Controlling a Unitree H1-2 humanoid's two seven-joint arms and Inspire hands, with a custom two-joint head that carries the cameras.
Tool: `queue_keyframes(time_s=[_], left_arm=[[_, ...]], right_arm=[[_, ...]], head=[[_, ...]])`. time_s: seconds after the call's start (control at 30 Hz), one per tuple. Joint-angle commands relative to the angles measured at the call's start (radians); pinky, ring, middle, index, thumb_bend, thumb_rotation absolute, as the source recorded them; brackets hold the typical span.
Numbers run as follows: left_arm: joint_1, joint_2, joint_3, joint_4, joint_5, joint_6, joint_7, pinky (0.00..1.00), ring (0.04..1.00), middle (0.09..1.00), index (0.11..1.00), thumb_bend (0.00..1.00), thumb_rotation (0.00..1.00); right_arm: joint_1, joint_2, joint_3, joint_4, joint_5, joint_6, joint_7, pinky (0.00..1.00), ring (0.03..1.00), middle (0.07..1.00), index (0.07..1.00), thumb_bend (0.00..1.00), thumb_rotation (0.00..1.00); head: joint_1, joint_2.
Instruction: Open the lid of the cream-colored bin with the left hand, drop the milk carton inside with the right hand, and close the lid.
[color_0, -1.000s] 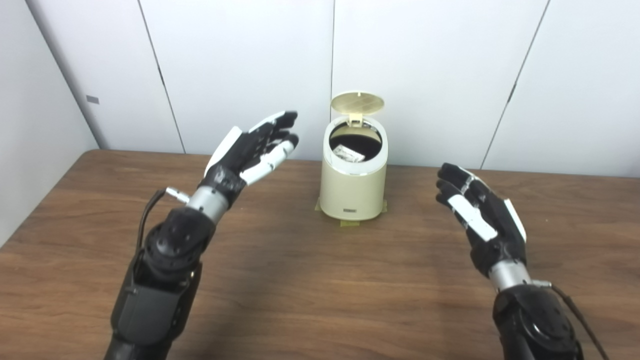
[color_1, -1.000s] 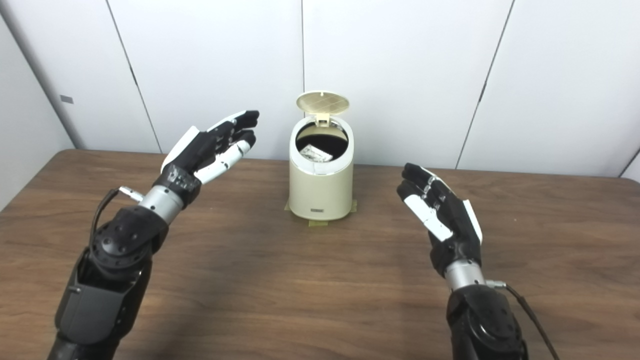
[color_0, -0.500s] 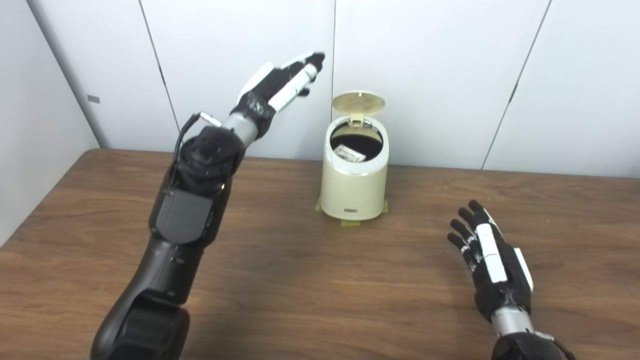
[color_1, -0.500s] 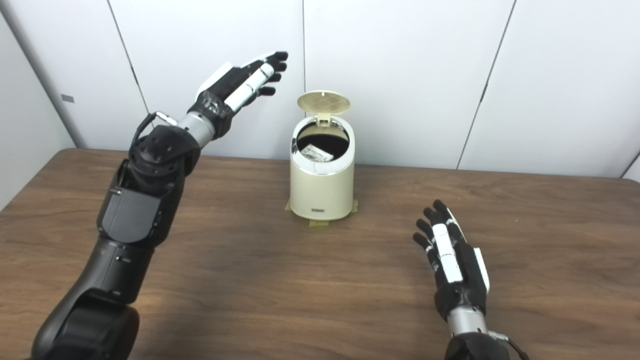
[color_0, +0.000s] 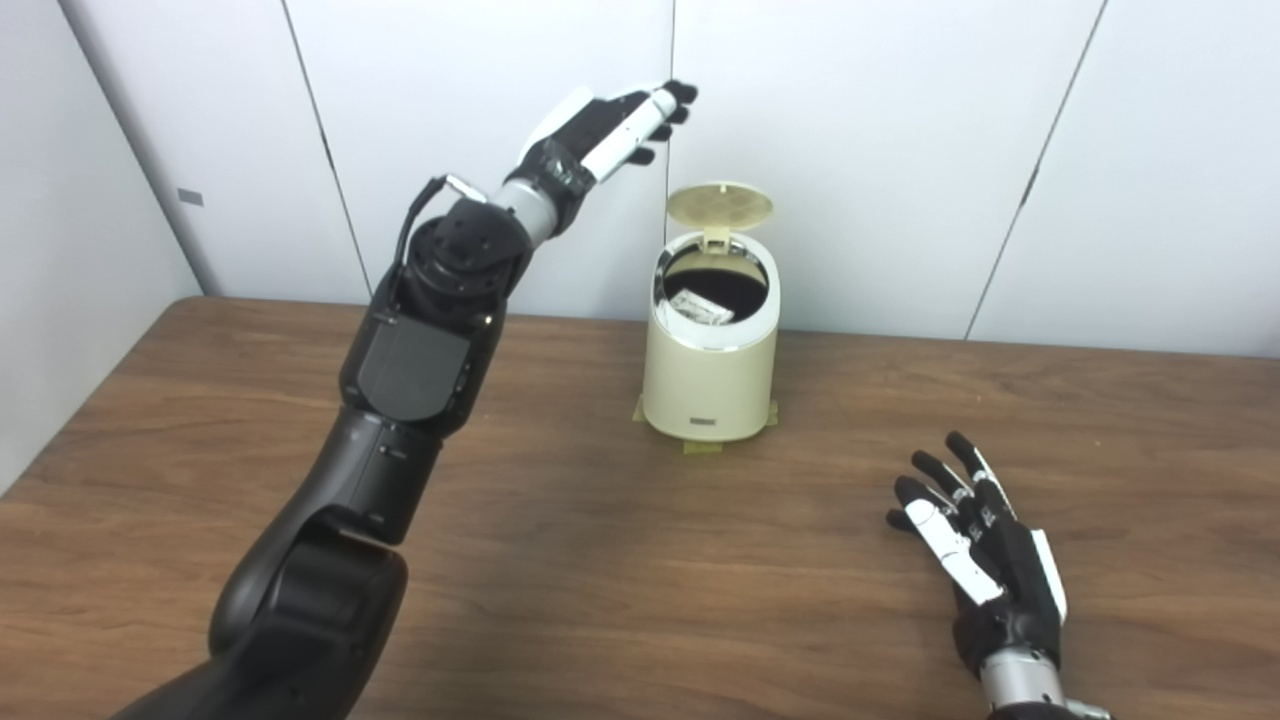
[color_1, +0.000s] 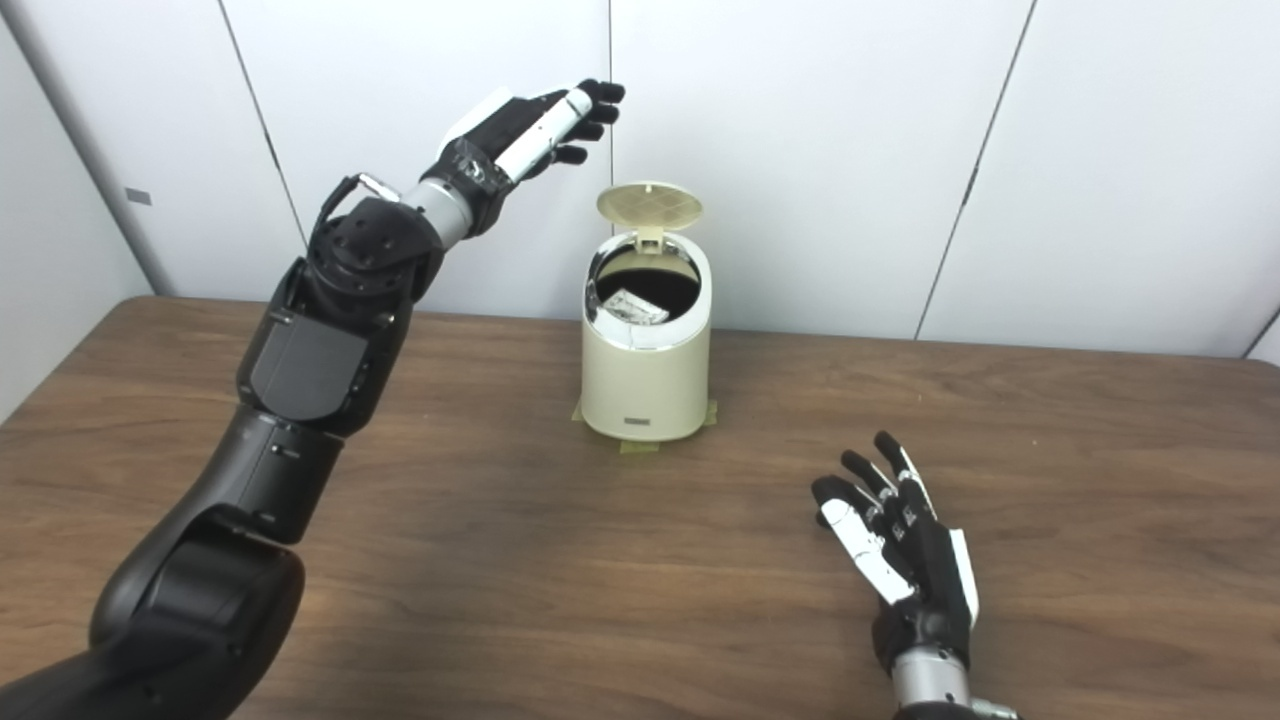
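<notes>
milk carton (color_0: 700, 305) inside open bin (color_0: 708, 385)

White panelled walls (color_0: 880, 150) with dark seams rose behind a brown wood-grain table (color_0: 620, 560), evenly lit.

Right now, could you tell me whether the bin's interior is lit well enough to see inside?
Left eye view: the bin interior is mostly dark shadow, though the pale carton shows. Right eye view: same, with slight glare on the rim.
</notes>
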Motion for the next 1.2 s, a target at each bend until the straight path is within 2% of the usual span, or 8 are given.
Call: queue_keyframes(time_s=[0.0, 0.17, 0.27, 0.37, 0.5, 0.67, 1.0, 1.17], left_arm=[[-0.059, 0.022, -0.020, -0.044, 0.020, -0.045, -0.020, 0.88, 0.929, 0.901, 0.905, 0.35, 1.00], [-0.045, 0.048, -0.070, -0.078, 0.087, -0.065, -0.028, 0.88, 0.913, 0.875, 0.880, 0.38, 1.00], [-0.043, 0.066, -0.102, -0.092, 0.122, -0.075, -0.045, 0.90, 0.911, 0.860, 0.865, 0.40, 1.00], [-0.040, 0.078, -0.127, -0.112, 0.155, -0.066, -0.066, 0.90, 0.906, 0.853, 0.850, 0.42, 0.98], [-0.031, 0.105, -0.164, -0.134, 0.198, -0.075, -0.105, 0.91, 0.911, 0.863, 0.848, 0.40, 1.00], [-0.016, 0.138, -0.205, -0.182, 0.249, -0.062, -0.163, 0.87, 0.895, 0.874, 0.855, 0.48, 0.99], [0.032, 0.173, -0.253, -0.222, 0.325, -0.078, -0.227, 0.83, 0.877, 0.883, 0.868, 0.46, 0.99], [0.051, 0.183, -0.267, -0.262, 0.349, -0.075, -0.267, 0.80, 0.850, 0.873, 0.866, 0.46, 1.00]], right_arm=[[-0.015, 0.015, -0.006, -0.011, 0.015, -0.011, -0.006, 0.63, 0.763, 0.814, 0.914, 0.53, 0.36], [-0.021, 0.019, -0.007, -0.003, 0.026, -0.014, -0.006, 0.64, 0.763, 0.818, 0.930, 0.51, 0.44], [-0.027, 0.002, 0.017, 0.006, -0.055, -0.026, -0.030, 0.60, 0.738, 0.800, 0.911, 0.49, 0.51], [-0.034, -0.022, 0.046, 0.017, -0.132, -0.046, -0.039, 0.57, 0.714, 0.772, 0.890, 0.49, 0.52], [-0.039, -0.040, 0.067, 0.033, -0.186, -0.078, -0.045, 0.56, 0.700, 0.757, 0.889, 0.52, 0.55], [-0.043, -0.038, 0.065, 0.036, -0.203, -0.073, -0.052, 0.57, 0.697, 0.752, 0.898, 0.53, 0.57], [-0.050, -0.035, 0.058, 0.040, -0.204, -0.073, -0.056, 0.58, 0.697, 0.752, 0.911, 0.50, 0.59], [-0.049, -0.024, 0.056, 0.031, -0.194, -0.061, -0.055, 0.59, 0.697, 0.752, 0.915, 0.50, 0.58]], head=[[-0.004, 0.001], [-0.013, -0.002], [-0.018, 0.000], [-0.022, 0.002], [-0.025, 0.003], [-0.028, 0.004], [-0.049, 0.001], [-0.084, -0.001]])
